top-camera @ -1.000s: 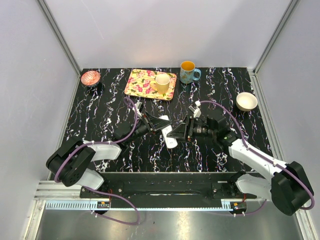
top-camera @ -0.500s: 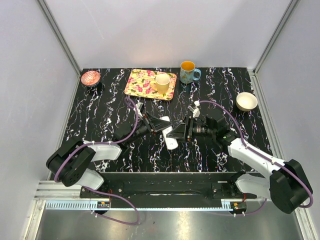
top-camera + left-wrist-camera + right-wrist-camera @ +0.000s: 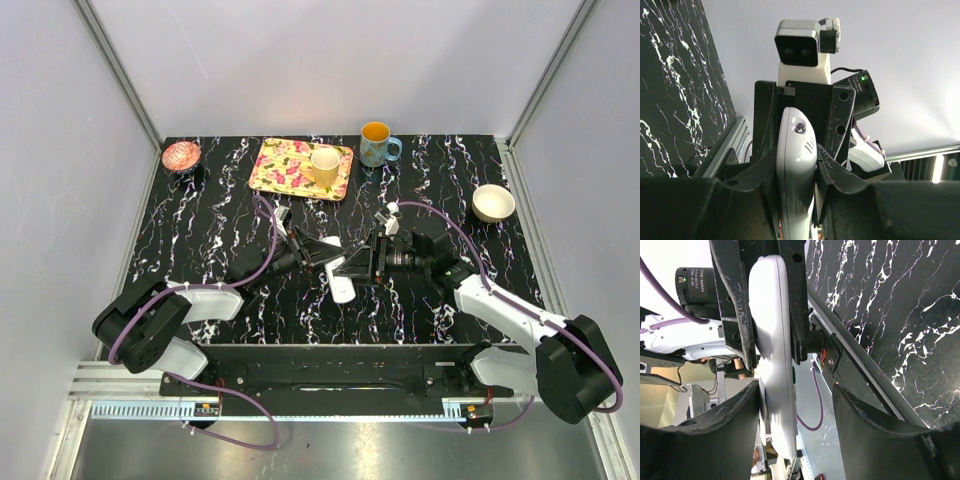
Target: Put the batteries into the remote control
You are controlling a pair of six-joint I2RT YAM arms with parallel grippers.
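The white remote control hangs above the middle of the table, with my left gripper shut on it. In the left wrist view its rounded end sticks up between my clamped left gripper. My right gripper faces it from the right and stands open around the remote's other end. In the right wrist view, the right gripper has its left finger close beside the remote and its right finger well apart. No batteries show in any view.
A floral tray holding a yellow cup stands at the back. A blue mug is to its right, a white bowl at the right side, and a pink bowl in the back left corner.
My right gripper's fingers are about as wide open around the remote as before, and the right arm has edged left. The left gripper still holds the remote in the same place.
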